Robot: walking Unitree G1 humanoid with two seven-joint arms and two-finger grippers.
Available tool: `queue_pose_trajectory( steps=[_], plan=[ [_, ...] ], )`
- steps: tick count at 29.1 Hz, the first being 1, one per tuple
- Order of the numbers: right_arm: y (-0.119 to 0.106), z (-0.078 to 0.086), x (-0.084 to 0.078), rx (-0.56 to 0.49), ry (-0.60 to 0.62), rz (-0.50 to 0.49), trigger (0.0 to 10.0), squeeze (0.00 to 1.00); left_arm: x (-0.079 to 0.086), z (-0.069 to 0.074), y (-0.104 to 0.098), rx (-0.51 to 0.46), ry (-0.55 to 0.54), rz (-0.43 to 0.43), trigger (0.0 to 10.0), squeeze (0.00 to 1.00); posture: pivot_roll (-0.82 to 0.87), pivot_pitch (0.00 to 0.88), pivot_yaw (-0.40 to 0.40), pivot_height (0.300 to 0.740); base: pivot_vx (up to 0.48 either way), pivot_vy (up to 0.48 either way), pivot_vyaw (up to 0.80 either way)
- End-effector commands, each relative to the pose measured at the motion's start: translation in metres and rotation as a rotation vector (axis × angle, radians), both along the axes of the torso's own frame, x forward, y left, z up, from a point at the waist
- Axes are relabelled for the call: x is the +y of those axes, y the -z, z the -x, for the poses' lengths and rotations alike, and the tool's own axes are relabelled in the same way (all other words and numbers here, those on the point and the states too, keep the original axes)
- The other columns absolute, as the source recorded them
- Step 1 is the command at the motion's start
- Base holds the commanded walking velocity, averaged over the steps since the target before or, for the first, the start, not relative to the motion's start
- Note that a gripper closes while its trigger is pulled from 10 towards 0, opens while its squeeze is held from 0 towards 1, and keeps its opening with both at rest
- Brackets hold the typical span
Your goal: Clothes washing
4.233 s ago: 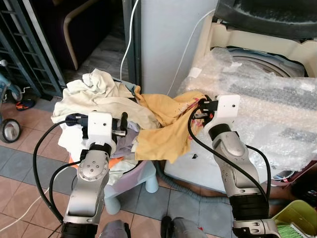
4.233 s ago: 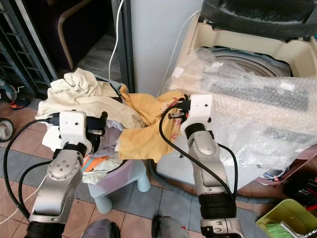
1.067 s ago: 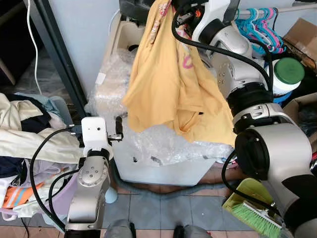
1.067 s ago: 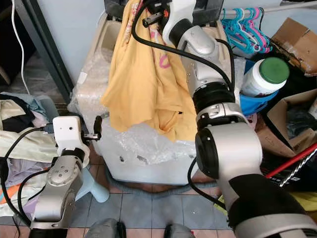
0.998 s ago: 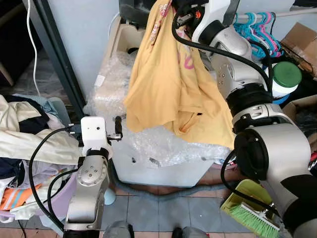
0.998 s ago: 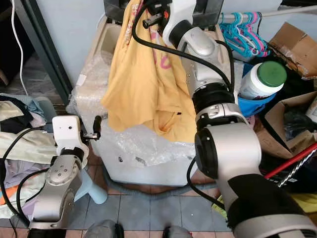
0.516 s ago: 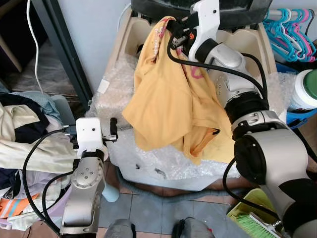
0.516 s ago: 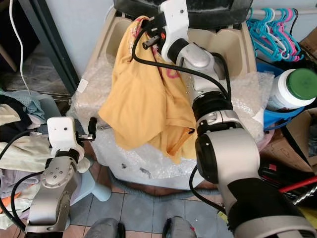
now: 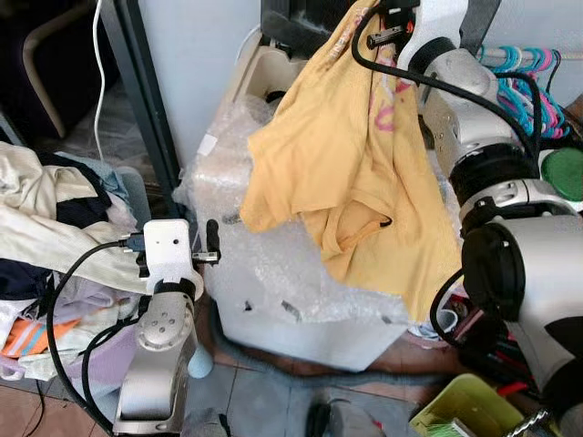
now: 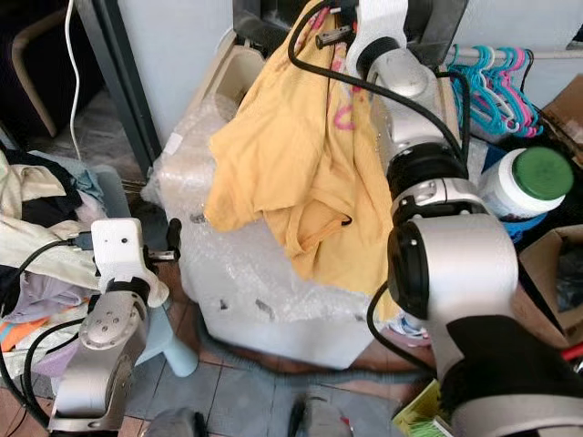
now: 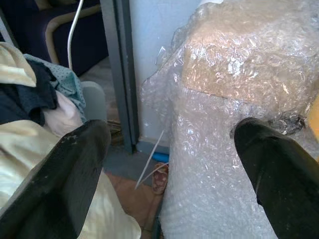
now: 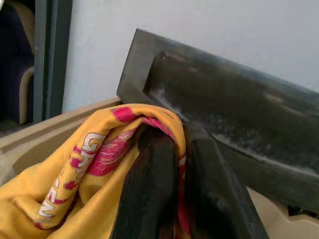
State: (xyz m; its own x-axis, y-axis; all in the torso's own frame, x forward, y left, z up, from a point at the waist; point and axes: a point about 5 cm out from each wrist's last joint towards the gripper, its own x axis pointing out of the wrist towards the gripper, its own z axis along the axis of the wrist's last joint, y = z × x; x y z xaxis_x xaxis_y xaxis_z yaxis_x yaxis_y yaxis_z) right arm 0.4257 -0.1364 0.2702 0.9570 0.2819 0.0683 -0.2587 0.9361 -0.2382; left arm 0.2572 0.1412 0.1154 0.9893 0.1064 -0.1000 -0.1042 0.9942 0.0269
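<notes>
A yellow shirt (image 9: pixel 355 173) with pink print hangs from my right gripper (image 9: pixel 378 16), which is shut on its top edge, high over the beige top-loading washing machine (image 9: pixel 273 77). The shirt drapes down over the machine's bubble-wrapped front (image 9: pixel 273 273). In the right wrist view the black fingers (image 12: pixel 149 189) pinch the yellow cloth (image 12: pixel 75 199) in front of the raised dark lid (image 12: pixel 224 104). My left gripper (image 9: pixel 213 238) is open and holds nothing, close to the machine's wrapped corner (image 11: pixel 224 99). A pile of clothes (image 9: pixel 46 218) fills the lavender basket (image 9: pixel 100 364) at the left.
A dark metal post (image 9: pixel 141 100) and a white cable (image 9: pixel 96 55) stand left of the machine. Turquoise and pink hangers (image 9: pixel 528 82) and a green-lidded jar (image 9: pixel 567 171) are at the right. A yellow-green bin (image 9: pixel 455 410) sits on the tiled floor near my feet.
Earlier the right gripper held the yellow shirt on the basket pile; now it holds it up over the washing machine. The camera has shifted; the left gripper stays open.
</notes>
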Motion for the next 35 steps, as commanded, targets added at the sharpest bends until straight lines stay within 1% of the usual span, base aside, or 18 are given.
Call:
queue_pose_trajectory(
  steps=[1, 5, 8, 11, 12, 14, 15, 16, 18, 19, 20, 25, 26, 27, 28, 33, 34, 35],
  plan=[
    [0.035, 0.002, -0.017, 0.144, 0.096, 0.026, 10.0, 1.0, -0.002, 0.0, 0.001, 0.01, 0.003, -0.004, 10.0, 0.0, 0.1, 0.073, -0.032, 0.74, 0.0, 0.0, 0.0],
    [0.042, 0.003, -0.022, 0.163, 0.124, -0.021, 10.0, 1.0, -0.003, 0.0, 0.001, 0.012, 0.015, -0.001, 10.0, 0.0, 0.09, 0.07, -0.025, 0.74, 0.0, 0.0, 0.0],
    [0.032, 0.004, -0.02, 0.091, 0.061, -0.107, 10.0, 1.0, -0.005, -0.001, 0.001, 0.01, 0.04, 0.003, 10.0, 0.0, 0.09, 0.066, -0.019, 0.74, 0.0, 0.0, 0.0],
    [0.03, 0.005, -0.014, 0.097, -0.007, -0.164, 10.0, 1.0, -0.005, -0.002, 0.001, 0.011, 0.043, -0.004, 10.0, 0.0, 0.09, 0.063, -0.017, 0.74, 0.0, 0.0, 0.0],
    [0.03, 0.006, -0.012, 0.074, -0.015, -0.094, 10.0, 1.0, -0.005, -0.002, 0.001, 0.014, 0.043, -0.008, 10.0, 0.0, 0.09, 0.059, -0.017, 0.74, 0.0, 0.0, 0.0],
    [0.024, 0.007, -0.013, -0.031, 0.024, 0.03, 10.0, 1.0, -0.005, -0.003, 0.002, 0.016, 0.043, -0.013, 10.0, 0.0, 0.09, 0.057, -0.019, 0.74, 0.0, 0.0, 0.0],
    [0.024, 0.007, -0.013, -0.031, 0.024, 0.03, 10.0, 1.0, -0.005, -0.003, 0.002, 0.016, 0.043, -0.013, 10.0, 0.0, 0.09, 0.057, -0.019, 0.74, 0.0, 0.0, 0.0],
    [0.007, 0.009, -0.023, -0.161, 0.112, 0.0, 10.0, 1.0, -0.005, -0.003, 0.002, 0.016, 0.041, -0.016, 10.0, 0.0, 0.09, 0.055, -0.021, 0.74, 0.0, 0.0, 0.0],
    [-0.012, 0.013, -0.031, -0.28, 0.158, -0.044, 10.0, 1.0, -0.004, -0.003, 0.002, 0.018, 0.034, -0.019, 10.0, 0.0, 0.09, 0.055, -0.023, 0.74, 0.0, 0.0, 0.0],
    [-0.017, 0.015, -0.034, -0.311, 0.153, -0.059, 10.0, 1.0, -0.004, -0.003, 0.002, 0.019, 0.031, -0.02, 10.0, 0.0, 0.09, 0.055, -0.023, 0.74, 0.0, 0.0, 0.0],
    [-0.021, 0.02, -0.031, -0.332, 0.071, -0.107, 10.0, 1.0, -0.004, -0.003, 0.003, 0.02, 0.027, -0.02, 10.0, 0.0, 0.09, 0.054, -0.024, 0.74, 0.0, 0.0, 0.0],
    [-0.006, 0.038, -0.024, -0.29, -0.16, -0.181, 10.0, 1.0, -0.005, -0.003, 0.001, -0.001, 0.031, -0.006, 10.0, 0.0, 0.08, 0.044, -0.029, 0.74, 0.0, 0.0, 0.0],
    [0.009, 0.052, -0.025, -0.242, -0.236, -0.175, 10.0, 1.0, -0.006, -0.004, -0.001, -0.017, 0.043, -0.012, 10.0, 0.0, 0.08, 0.043, -0.027, 0.74, 0.0, 0.0, 0.0],
    [0.009, 0.052, -0.025, -0.242, -0.236, -0.175, 10.0, 1.0, -0.006, -0.004, -0.001, -0.017, 0.043, -0.012, 10.0, 0.0, 0.08, 0.043, -0.027, 0.74, 0.0, 0.0, 0.0],
    [0.021, 0.06, -0.027, -0.192, -0.254, -0.151, 10.0, 1.0, -0.007, -0.005, -0.003, -0.028, 0.054, -0.02, 10.0, 0.0, 0.07, 0.043, -0.019, 0.74, 0.0, 0.0, 0.0],
    [0.064, 0.064, -0.044, 0.006, -0.144, 0.059, 10.0, 1.0, -0.011, -0.008, 0.001, 0.001, 0.083, -0.027, 10.0, 0.0, 0.05, 0.044, 0.0, 0.74, 0.0, 0.0, 0.0],
    [0.064, 0.065, -0.046, 0.009, -0.138, 0.061, 10.0, 0.92, -0.012, -0.009, 0.001, -0.001, 0.094, -0.029, 10.0, 0.0, 0.05, 0.044, 0.002, 0.74, 0.0, 0.0, 0.0],
    [0.055, 0.067, -0.044, -0.012, -0.175, -0.019, 10.0, 0.72, -0.014, -0.01, -0.001, -0.008, 0.102, -0.03, 10.0, 0.0, 0.05, 0.044, 0.004, 0.74, 0.0, 0.0, 0.0]
  ],
)
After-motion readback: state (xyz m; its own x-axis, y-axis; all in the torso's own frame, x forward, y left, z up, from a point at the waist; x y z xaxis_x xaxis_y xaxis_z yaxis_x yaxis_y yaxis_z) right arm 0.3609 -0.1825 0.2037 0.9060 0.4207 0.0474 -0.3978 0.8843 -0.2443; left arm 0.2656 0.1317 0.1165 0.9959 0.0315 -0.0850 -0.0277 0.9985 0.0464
